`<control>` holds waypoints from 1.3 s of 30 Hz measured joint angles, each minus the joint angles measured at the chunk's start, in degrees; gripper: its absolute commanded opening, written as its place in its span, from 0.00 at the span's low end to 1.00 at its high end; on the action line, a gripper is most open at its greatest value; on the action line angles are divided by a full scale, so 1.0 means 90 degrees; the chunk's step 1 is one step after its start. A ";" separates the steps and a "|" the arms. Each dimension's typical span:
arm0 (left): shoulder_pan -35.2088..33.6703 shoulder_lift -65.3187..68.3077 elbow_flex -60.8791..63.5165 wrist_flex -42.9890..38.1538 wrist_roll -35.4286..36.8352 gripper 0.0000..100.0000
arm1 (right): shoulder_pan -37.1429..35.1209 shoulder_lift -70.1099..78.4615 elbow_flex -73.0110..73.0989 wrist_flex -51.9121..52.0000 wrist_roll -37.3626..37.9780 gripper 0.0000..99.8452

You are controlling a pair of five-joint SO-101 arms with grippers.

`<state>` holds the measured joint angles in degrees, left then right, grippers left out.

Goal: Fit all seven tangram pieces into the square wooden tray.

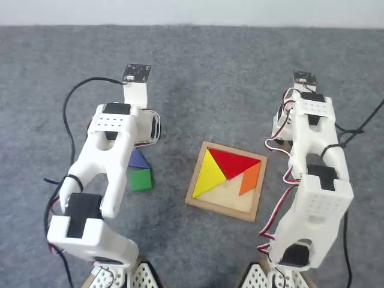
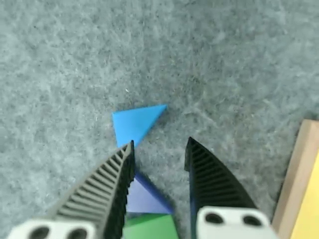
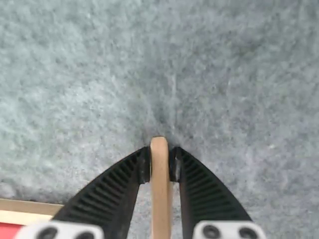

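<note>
The square wooden tray [image 1: 233, 205] lies mid-table and holds a yellow triangle [image 1: 210, 174], a red triangle [image 1: 235, 162] and an orange piece [image 1: 250, 179]. Left of it, a dark blue piece [image 1: 138, 159] and a green piece [image 1: 141, 180] lie side by side, partly under the left arm [image 1: 111, 156]. My left gripper [image 2: 160, 144] hangs open just above the carpet. A light blue triangle [image 2: 134, 122] sits just beyond its fingertips, and the dark blue piece [image 2: 144, 196] lies between its fingers. My right gripper [image 3: 159, 157] is shut on a thin tan wooden piece [image 3: 160, 199] held edge-on, beside the tray's right corner.
Grey carpet covers the whole table. The right arm [image 1: 312, 162] stands close to the tray's right side, with cables trailing by both arms. The tray's rim [image 2: 295, 174] and yellow triangle [image 2: 308, 211] show near the left gripper. Open carpet stretches behind the tray.
</note>
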<state>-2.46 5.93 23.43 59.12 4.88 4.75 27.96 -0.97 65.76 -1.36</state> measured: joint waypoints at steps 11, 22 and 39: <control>0.0000 0.0000 0.0000 0.0000 0.0000 0.16 | 0.0010 -0.0449 0.0010 0.0537 -0.0303 0.03; 0.0000 0.0000 0.0000 0.0039 0.0010 0.16 | -0.0928 -0.4405 0.2120 0.0596 -0.0537 0.01; 0.0010 -0.3155 0.2676 -0.0801 -0.0020 0.16 | -0.3585 -0.5783 0.5832 -0.2598 -0.1299 0.01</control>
<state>-2.37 -22.46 47.52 51.91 4.70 -27.52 -24.09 51.52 42.37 -13.05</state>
